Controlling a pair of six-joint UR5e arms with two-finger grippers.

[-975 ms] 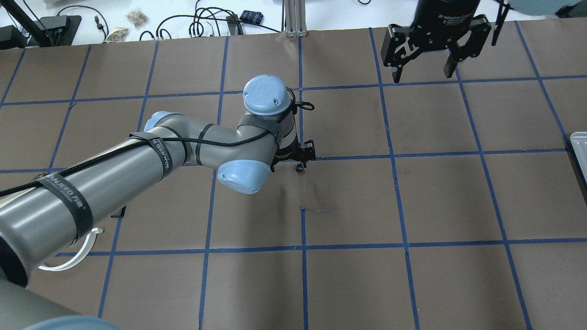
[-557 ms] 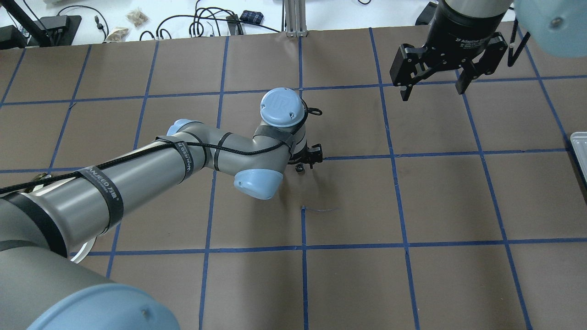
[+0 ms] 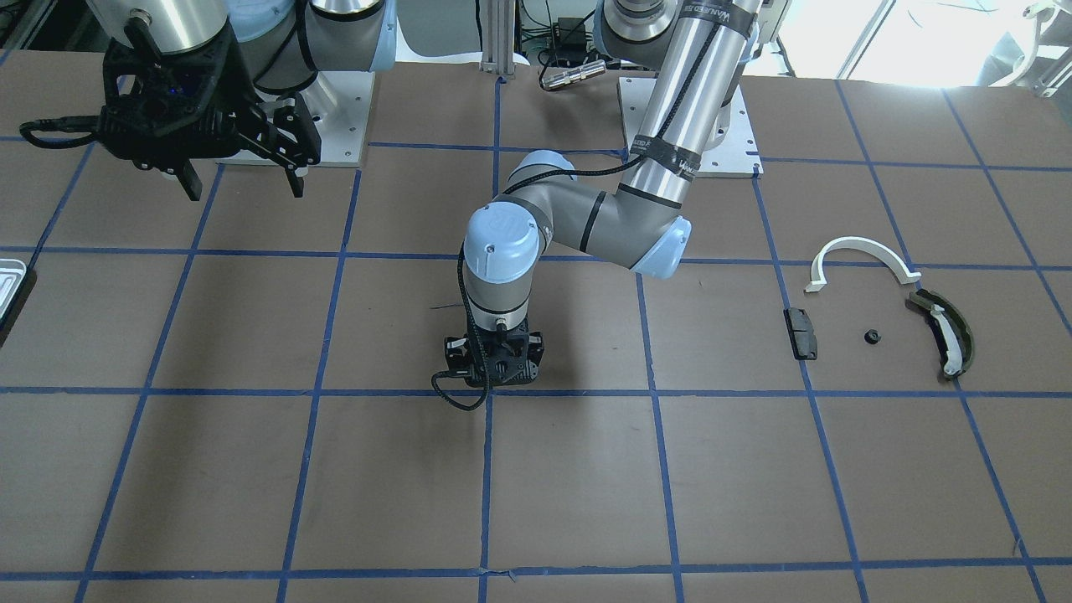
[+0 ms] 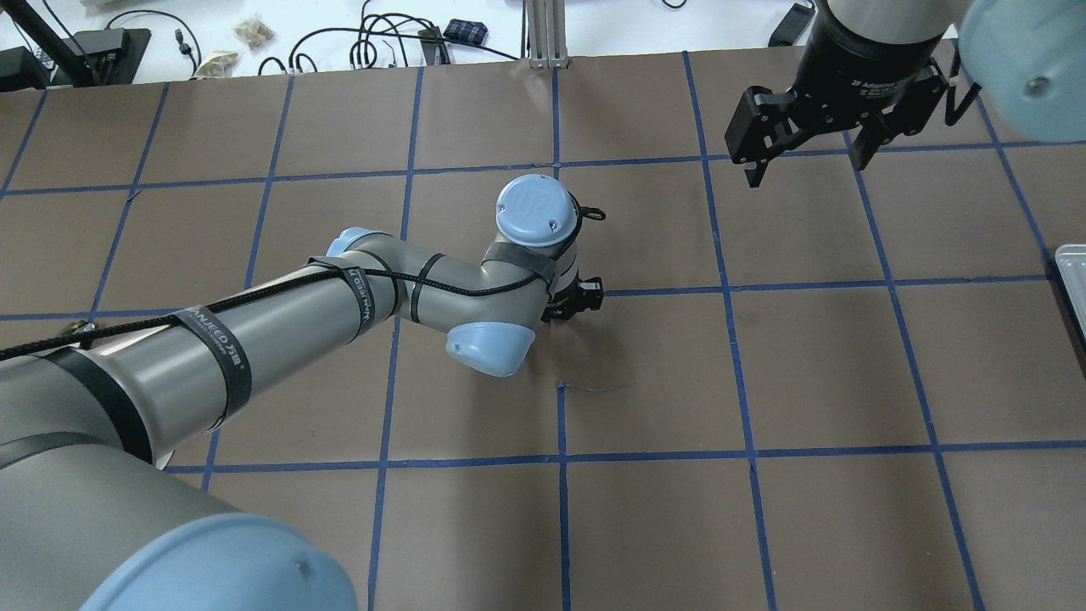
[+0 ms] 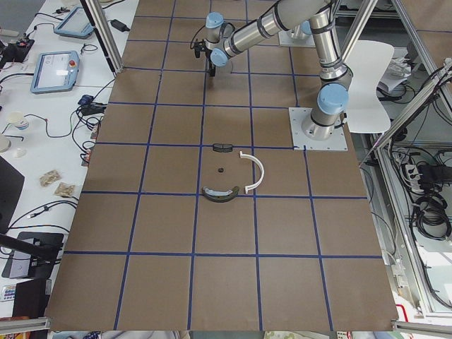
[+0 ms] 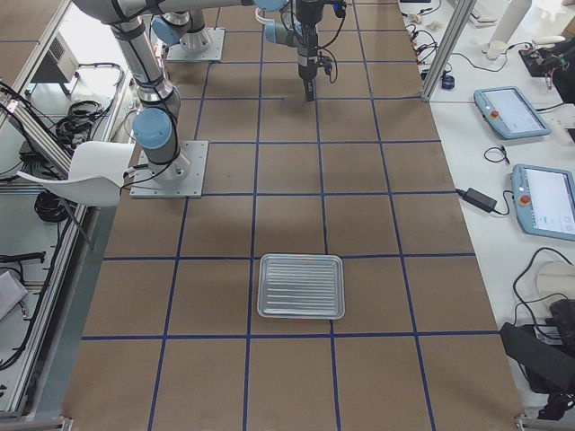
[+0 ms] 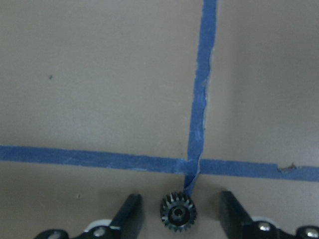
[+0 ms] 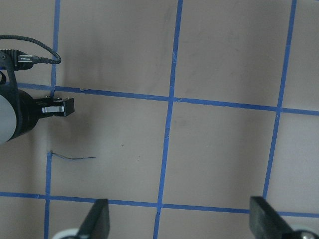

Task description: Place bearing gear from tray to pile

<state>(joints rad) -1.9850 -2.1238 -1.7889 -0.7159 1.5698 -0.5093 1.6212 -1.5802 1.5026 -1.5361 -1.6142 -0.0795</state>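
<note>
Lying between spread left fingers (image 7: 129,215), bearing gear (image 7: 178,212) is off the tray (image 6: 301,285).

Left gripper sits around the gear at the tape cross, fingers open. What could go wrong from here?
1. The gear is small and toothed, and lies flat between the open fingers of the left gripper. Closing on its teeth could tilt it or flick it away.
2. The pile, around the white arc, is a long carry away. A weak grip at the fingertips might drop the gear on the way.
</note>
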